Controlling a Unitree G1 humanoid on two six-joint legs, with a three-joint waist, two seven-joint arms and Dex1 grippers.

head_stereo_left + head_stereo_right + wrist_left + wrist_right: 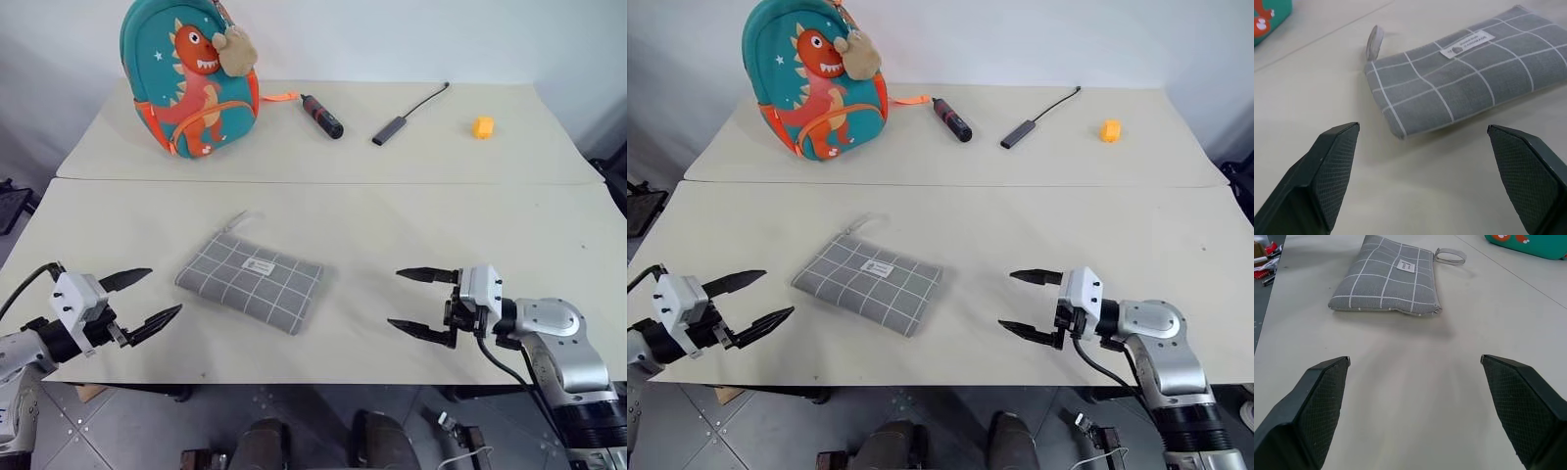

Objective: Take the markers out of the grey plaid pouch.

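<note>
A teal dinosaur backpack [190, 80], black-and-red tool [321, 116], cabled adapter [390, 129] and orange block [483, 127] line the table's [470, 225] far side.

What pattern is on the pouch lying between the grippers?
The pouch is grey with a thin white grid and a small white label, clearest in the left wrist view.

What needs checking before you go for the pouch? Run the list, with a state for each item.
1. Left gripper open and holding nothing: ok.
2. Right gripper open and holding nothing: ok.
3. Pouch lying flat on the table between the two grippers, apart from both: ok.
4. Pouch zip open: cannot tell.
5. Marker out of the pouch: not ok, none on the table.
6. Backpack, black-and-red tool, cable adapter and orange block well behind the pouch: ok.
</note>
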